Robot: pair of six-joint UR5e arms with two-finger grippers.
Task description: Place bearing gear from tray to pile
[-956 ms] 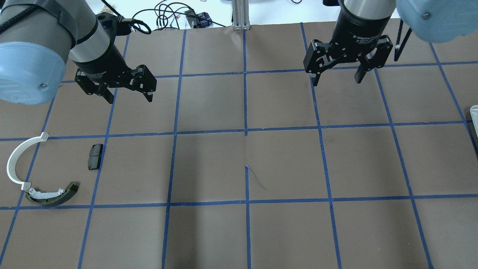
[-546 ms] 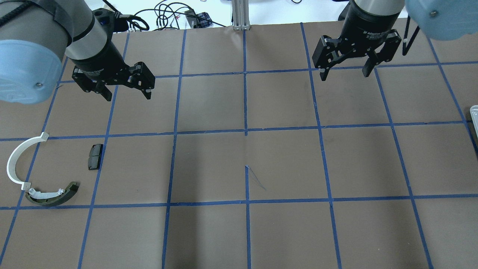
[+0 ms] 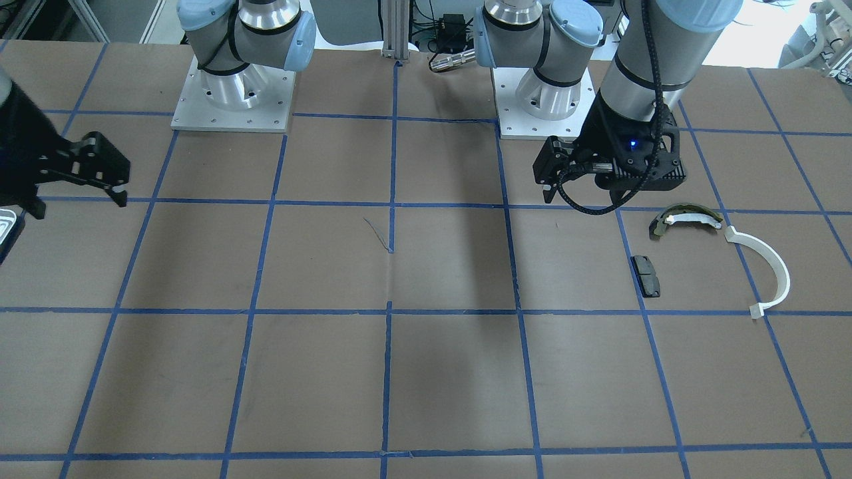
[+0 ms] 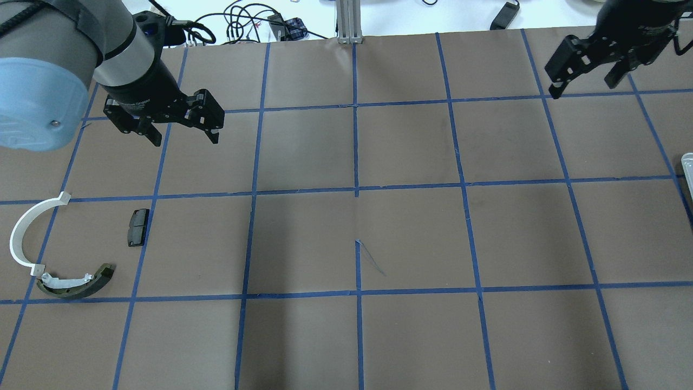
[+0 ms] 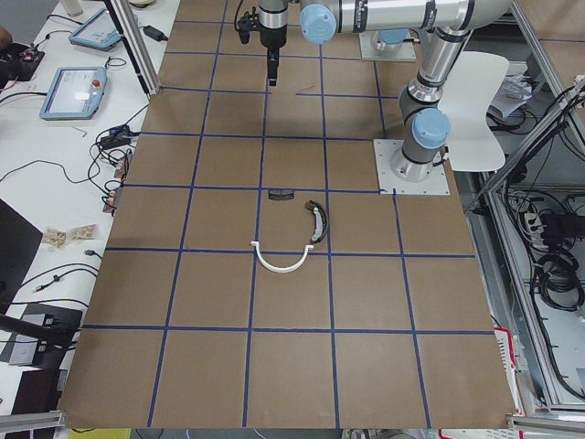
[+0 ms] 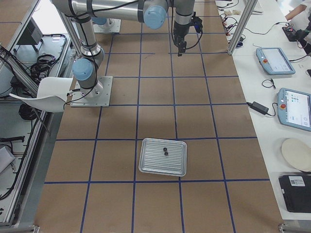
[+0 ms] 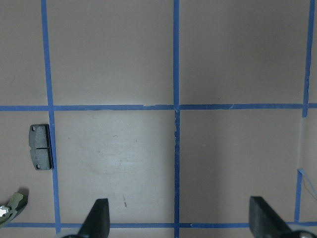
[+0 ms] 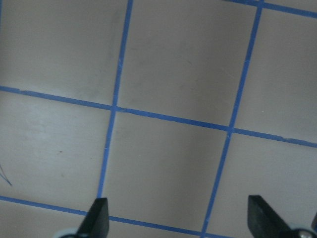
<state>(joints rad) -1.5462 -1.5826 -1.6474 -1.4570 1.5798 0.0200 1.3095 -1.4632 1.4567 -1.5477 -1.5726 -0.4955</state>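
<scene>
The white ridged tray point(image 6: 163, 157) lies on the table's right end, and two small dark parts point(image 6: 165, 152) lie in it, too small to name. Only the tray's edge shows in the overhead view point(image 4: 687, 162). The pile lies at the left: an olive brake shoe point(image 4: 76, 281), a white half-ring arc point(image 4: 21, 233) and a black pad point(image 4: 138, 227). My left gripper point(image 4: 185, 141) is open and empty, hanging beyond the pad. My right gripper point(image 4: 583, 88) is open and empty at the far right, short of the tray.
The brown table carries a blue tape grid point(image 4: 356, 189). Cables point(image 4: 238, 21) and an aluminium post point(image 4: 349, 21) stand past the far edge. Both arm bases point(image 3: 233, 100) sit at the robot's side of the table. The left wrist view shows the pad point(image 7: 41, 152).
My right gripper has swung to the right and further back, towards the tray's side, still open. My left gripper has stayed where it was.
</scene>
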